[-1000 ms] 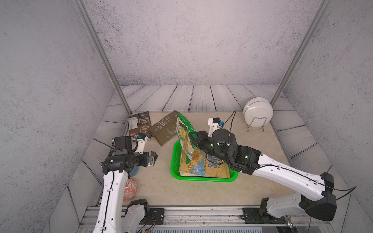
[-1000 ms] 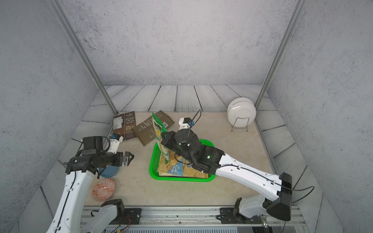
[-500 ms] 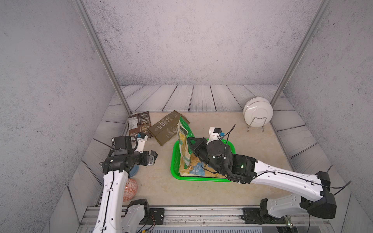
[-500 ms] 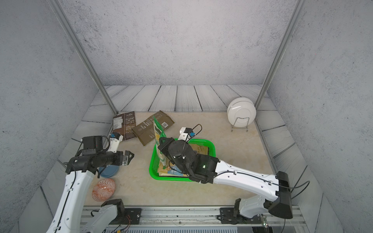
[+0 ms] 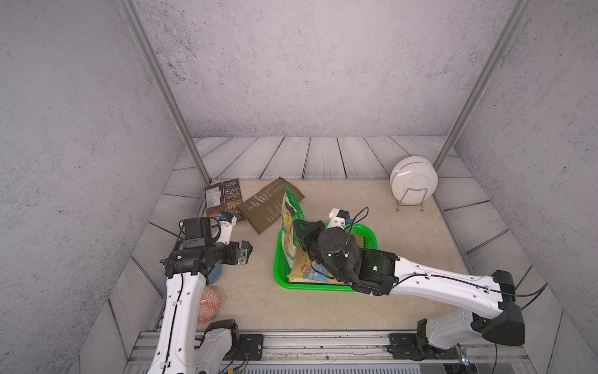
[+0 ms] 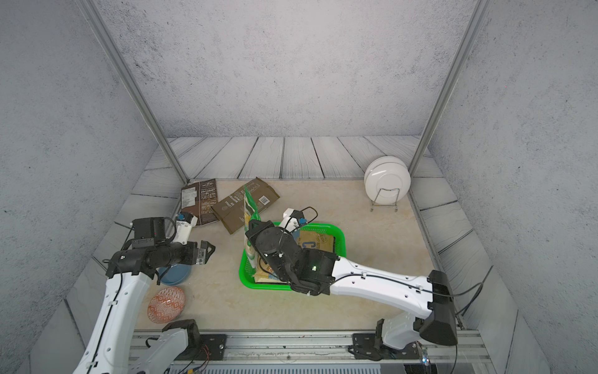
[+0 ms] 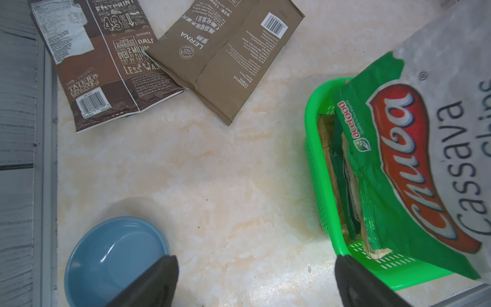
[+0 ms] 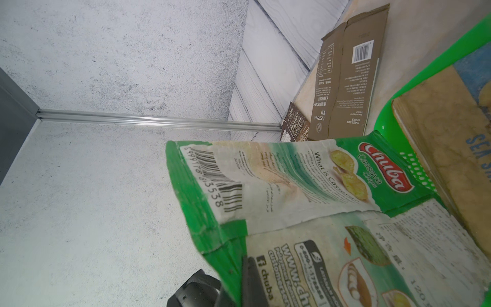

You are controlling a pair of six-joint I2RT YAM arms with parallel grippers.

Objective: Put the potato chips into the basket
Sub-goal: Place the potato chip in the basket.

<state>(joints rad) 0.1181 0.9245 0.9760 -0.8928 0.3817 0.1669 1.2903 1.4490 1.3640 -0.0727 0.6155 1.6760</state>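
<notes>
The right jaws are shut on the light green bag (image 8: 292, 186), pinching it near one green edge. In the right wrist view the bag stretches away from them, with its logo end farthest out. In a top view the bag (image 5: 289, 220) stands on edge and leans a little. Its lower end is down inside the basket (image 5: 310, 286), against the wall nearest the left arm (image 5: 176, 311). Its upper end rises well above the rim and beyond the jaws. The right arm (image 5: 437, 285) reaches in over the basket's near side.

Beneath the right jaws other bags lie flat in the basket. The topmost one that shows is a yellow-blue bag (image 5: 307, 268), just beside the held bag.

The left jaws are spread wide with nothing between them, hovering over bare counter (image 7: 212, 186). In the left wrist view the basket and the light green bag are just past one fingertip (image 7: 345, 268). A blue bowl (image 7: 106, 252) lies under the other.

Ahead of the left jaws and well apart from them, two bags lie flat on the counter, outside the basket. They are a brown bag (image 7: 101, 66) and an olive bag (image 7: 225, 61), and a corner of the olive bag overlaps the brown one. From the right jaws these two lie beyond the held bag.
</notes>
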